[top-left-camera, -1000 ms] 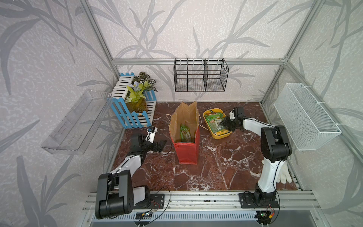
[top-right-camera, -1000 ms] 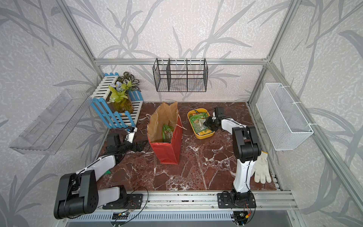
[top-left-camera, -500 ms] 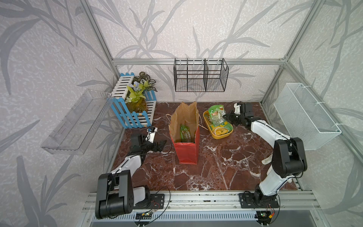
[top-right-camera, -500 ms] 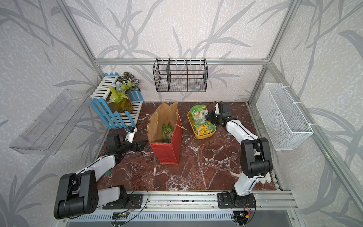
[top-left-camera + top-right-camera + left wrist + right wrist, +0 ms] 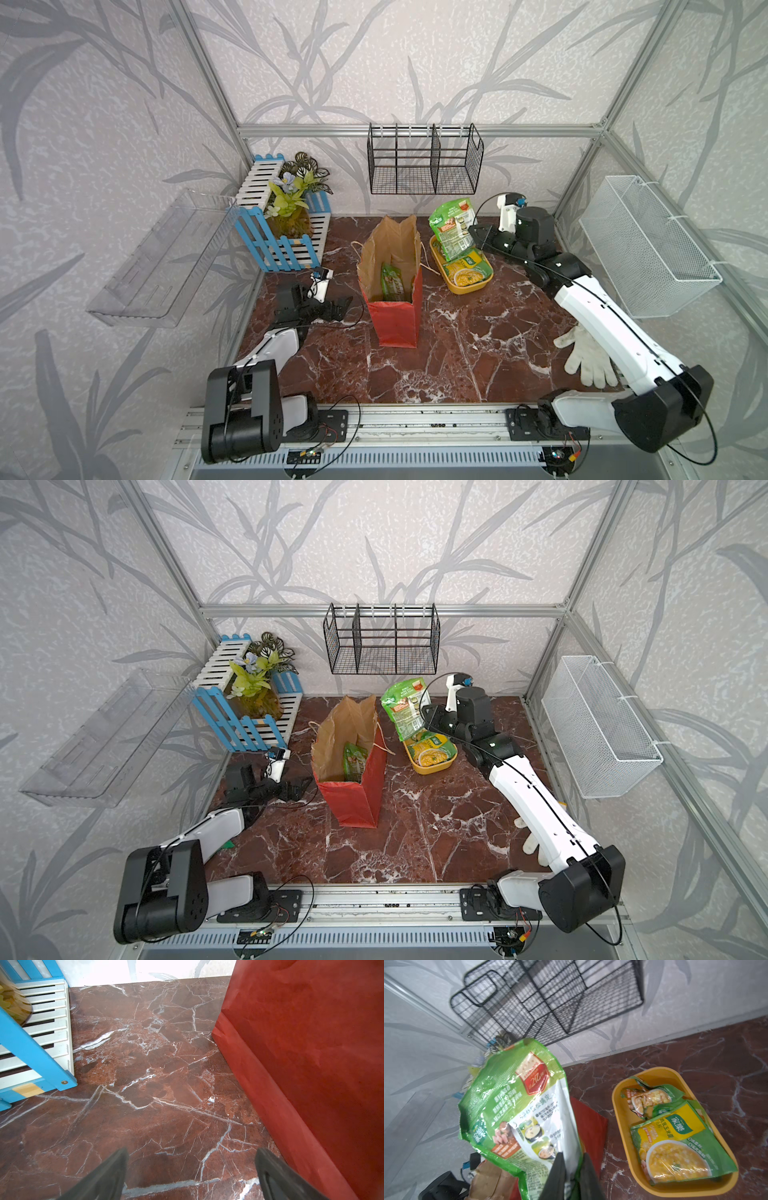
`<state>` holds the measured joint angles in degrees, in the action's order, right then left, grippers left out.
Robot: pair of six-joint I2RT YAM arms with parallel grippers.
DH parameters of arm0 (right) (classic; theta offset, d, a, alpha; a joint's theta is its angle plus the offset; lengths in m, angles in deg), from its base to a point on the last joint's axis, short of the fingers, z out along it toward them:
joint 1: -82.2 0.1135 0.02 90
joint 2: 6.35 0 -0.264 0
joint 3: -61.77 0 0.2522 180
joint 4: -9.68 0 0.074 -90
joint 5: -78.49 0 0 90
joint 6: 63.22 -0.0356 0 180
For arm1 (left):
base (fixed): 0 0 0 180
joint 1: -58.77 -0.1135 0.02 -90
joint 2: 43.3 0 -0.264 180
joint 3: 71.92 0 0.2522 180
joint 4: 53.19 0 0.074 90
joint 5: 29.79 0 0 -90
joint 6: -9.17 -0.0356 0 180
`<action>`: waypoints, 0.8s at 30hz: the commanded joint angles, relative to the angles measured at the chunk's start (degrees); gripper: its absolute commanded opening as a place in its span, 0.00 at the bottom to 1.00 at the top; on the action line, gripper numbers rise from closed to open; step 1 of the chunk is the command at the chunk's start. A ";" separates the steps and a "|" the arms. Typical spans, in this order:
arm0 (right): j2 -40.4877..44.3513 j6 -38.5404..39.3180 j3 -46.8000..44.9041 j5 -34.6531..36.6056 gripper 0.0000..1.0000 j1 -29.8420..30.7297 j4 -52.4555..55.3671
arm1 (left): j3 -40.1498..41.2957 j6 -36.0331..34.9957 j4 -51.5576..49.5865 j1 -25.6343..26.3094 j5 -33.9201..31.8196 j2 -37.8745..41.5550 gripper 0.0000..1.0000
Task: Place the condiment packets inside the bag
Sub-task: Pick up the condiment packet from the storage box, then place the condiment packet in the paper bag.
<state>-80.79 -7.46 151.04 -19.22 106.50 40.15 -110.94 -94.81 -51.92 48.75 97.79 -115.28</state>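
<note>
Right gripper [image 5: 572,1169]: black jaws pinched on the lower edge of a glossy green condiment packet with white and orange print [image 5: 517,1109], lifted clear of the tray, at upper centre-right in both top views [image 5: 453,226]. Left gripper [image 5: 191,1167]: jaws spread wide, empty, low over the red-brown marble tabletop [image 5: 145,1084], just beside the tall red paper bag with brown interior [image 5: 395,286]. Bag stands upright at frame centre, one green packet [image 5: 392,282] inside. Yellow plastic tray [image 5: 623,1105], right of bag, holds two more green-and-yellow packets [image 5: 679,1142]. White glove [image 5: 590,359] lies at lower right.
</note>
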 commanded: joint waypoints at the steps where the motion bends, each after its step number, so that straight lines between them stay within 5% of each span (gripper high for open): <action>1: 1.08 4.63 5.51 6.68 0.00 4.75 3.92 | 0.30 -0.73 0.35 -0.16 0.92 1.11 1.00; 9: -8.78 12.47 18.19 15.28 0.00 16.86 10.97 | 0.38 -0.66 0.33 -0.17 0.80 1.15 1.00; 20: -19.61 18.66 28.80 21.42 0.00 22.82 17.66 | 0.30 -0.70 0.44 -0.17 0.86 1.08 1.00; 22: -20.19 19.01 29.74 21.55 0.07 22.94 18.58 | 0.29 -0.76 0.44 -0.17 0.85 0.97 1.00; 24: -20.27 19.12 30.27 21.59 0.25 22.93 18.98 | 0.28 -0.79 0.53 -0.17 0.89 0.85 1.00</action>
<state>-101.57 9.87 178.71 0.35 129.05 57.85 -110.94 -94.81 -51.90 48.75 97.79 -115.02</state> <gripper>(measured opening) 0.214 0.997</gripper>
